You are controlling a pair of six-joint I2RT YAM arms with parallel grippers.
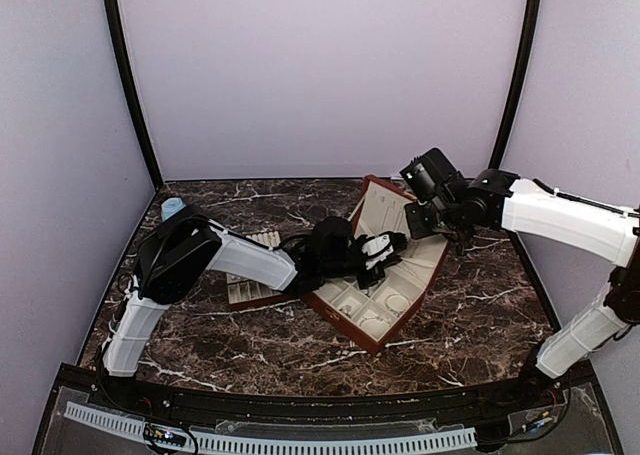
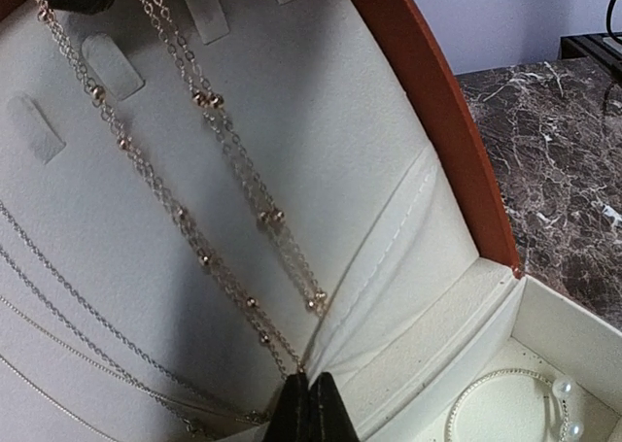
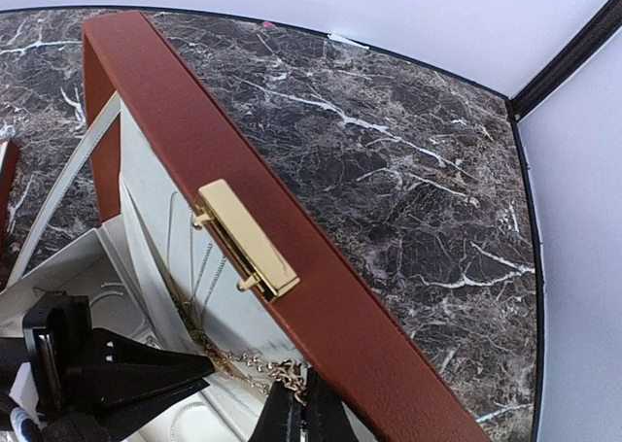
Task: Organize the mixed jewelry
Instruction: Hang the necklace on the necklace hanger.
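Note:
The mixed jewelry hangs on the cream lining of the open red-brown box (image 1: 372,337). A gold beaded chain (image 2: 199,248) runs down the raised lid (image 3: 321,311), with thin silver chains (image 2: 78,311) to its left. My left gripper (image 2: 309,405) is shut on the edge of the lid's cream fabric pocket, inside the box (image 1: 392,243). My right gripper (image 3: 301,418) is shut on a bunched part of the gold chain (image 3: 284,372) at the lid's upper edge, below the gold clasp (image 3: 245,240). A beaded bracelet (image 2: 505,401) lies in a base compartment.
A flat cream-lined tray (image 1: 250,287) lies left of the box, partly under my left arm. A blue cup (image 1: 172,210) stands at the table's far left corner. Dark marble table (image 3: 408,170) stretches behind the lid. My left gripper's black fingers (image 3: 126,374) sit well below my right fingertips.

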